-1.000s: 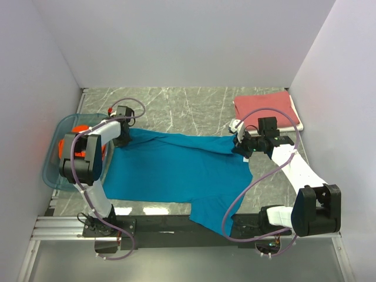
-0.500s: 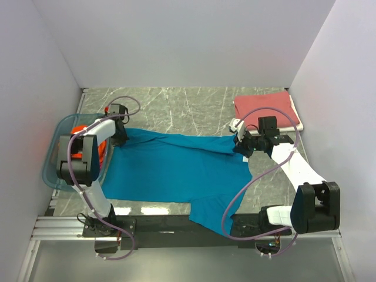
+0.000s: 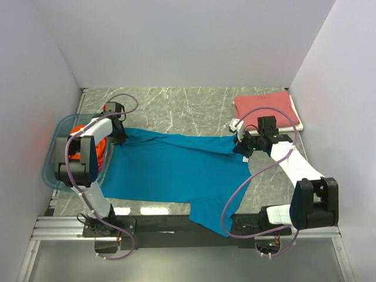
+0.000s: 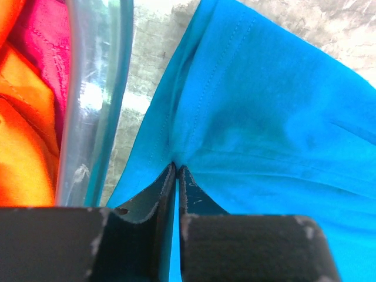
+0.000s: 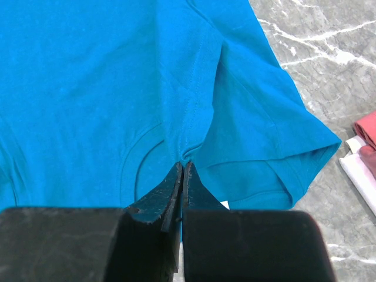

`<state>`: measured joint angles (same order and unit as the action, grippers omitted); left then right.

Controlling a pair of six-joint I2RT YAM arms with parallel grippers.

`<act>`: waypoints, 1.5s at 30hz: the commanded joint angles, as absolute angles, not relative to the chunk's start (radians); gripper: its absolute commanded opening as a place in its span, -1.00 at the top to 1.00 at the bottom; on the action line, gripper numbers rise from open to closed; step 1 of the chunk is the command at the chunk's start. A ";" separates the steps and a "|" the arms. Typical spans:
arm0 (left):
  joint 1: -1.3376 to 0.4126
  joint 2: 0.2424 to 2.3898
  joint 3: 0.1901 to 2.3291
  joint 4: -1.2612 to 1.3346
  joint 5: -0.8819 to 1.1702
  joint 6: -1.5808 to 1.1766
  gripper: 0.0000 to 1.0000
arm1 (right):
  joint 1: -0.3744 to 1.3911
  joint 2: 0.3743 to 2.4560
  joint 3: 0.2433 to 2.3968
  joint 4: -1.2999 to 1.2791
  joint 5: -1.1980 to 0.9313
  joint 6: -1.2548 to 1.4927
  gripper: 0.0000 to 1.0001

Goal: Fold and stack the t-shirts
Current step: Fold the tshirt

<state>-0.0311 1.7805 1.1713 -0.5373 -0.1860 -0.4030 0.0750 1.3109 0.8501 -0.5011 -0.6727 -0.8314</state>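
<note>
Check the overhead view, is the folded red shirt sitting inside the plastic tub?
No, the red shirt lies folded at the far right, well apart from the tub at the left.

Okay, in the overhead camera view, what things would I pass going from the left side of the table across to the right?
translucent blue plastic tub → spread-out teal blue cloth t-shirt → folded dusty red cloth t-shirt, in the far right corner.

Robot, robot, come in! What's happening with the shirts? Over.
Jaws pinched shut on teal t-shirt, left gripper and right gripper. Shirt spread out, unfolded. Blue tub close beside left gripper.
</note>
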 commanded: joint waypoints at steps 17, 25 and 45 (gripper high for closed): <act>-0.021 1.776 1.197 -0.526 -0.158 -0.373 0.60 | 0.066 1.307 0.880 -0.482 -0.696 -0.833 1.00; -0.020 1.798 1.203 -0.525 -0.170 -0.370 0.60 | 0.069 1.305 0.881 -0.483 -0.696 -0.834 1.00; -0.005 1.736 1.249 -0.561 -0.256 -0.362 0.99 | 0.057 1.293 0.879 -0.486 -0.678 -0.845 1.00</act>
